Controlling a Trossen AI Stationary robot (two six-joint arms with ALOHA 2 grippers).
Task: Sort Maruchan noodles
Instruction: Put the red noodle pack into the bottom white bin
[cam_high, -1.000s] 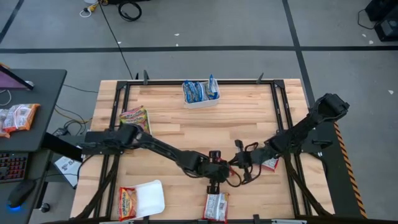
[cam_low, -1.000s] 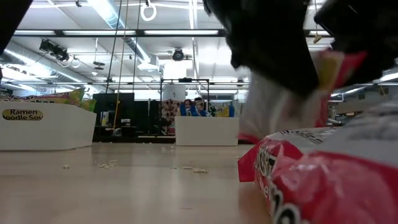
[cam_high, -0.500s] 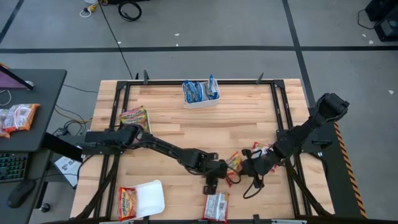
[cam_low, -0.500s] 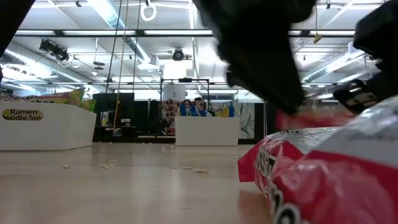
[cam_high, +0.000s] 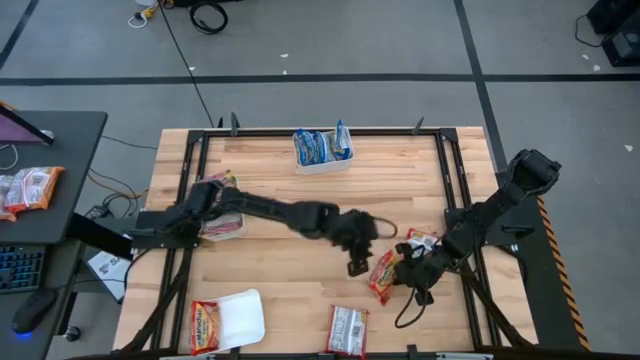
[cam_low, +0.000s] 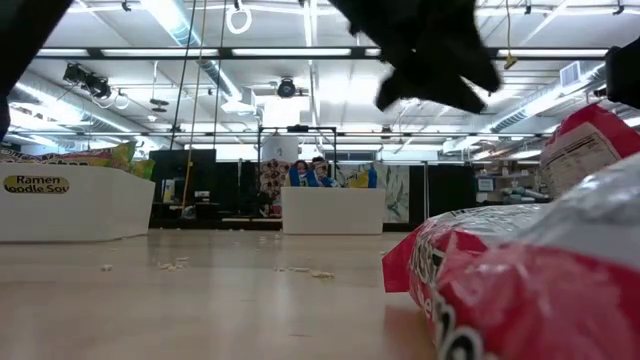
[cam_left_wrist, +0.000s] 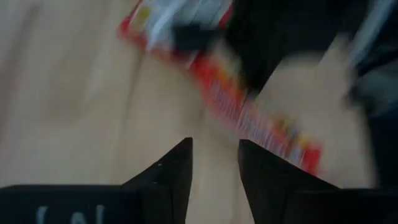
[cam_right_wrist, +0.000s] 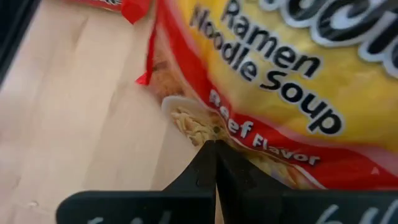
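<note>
The packet (cam_right_wrist: 273, 93) at my right gripper (cam_right_wrist: 214, 163) is yellow in the middle with a red band, and it has dark letters and white letters. My fingers are black. The table (cam_high: 300, 215) is light wood in pale planks. The tray (cam_high: 322, 160) at the far edge is white and holds blue-white packets (cam_high: 316, 146). One packet (cam_high: 347, 331) at the near edge is red and white. Another (cam_high: 204, 325) is orange-yellow, beside a white tray (cam_high: 243, 318).

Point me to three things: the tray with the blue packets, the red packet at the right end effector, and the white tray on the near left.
tray with blue packets (cam_high: 322, 164), high view, its white front wall.
red packet (cam_high: 382, 277), high view, middle of the wrapper.
white tray (cam_high: 243, 318), high view, its bare white floor.
</note>
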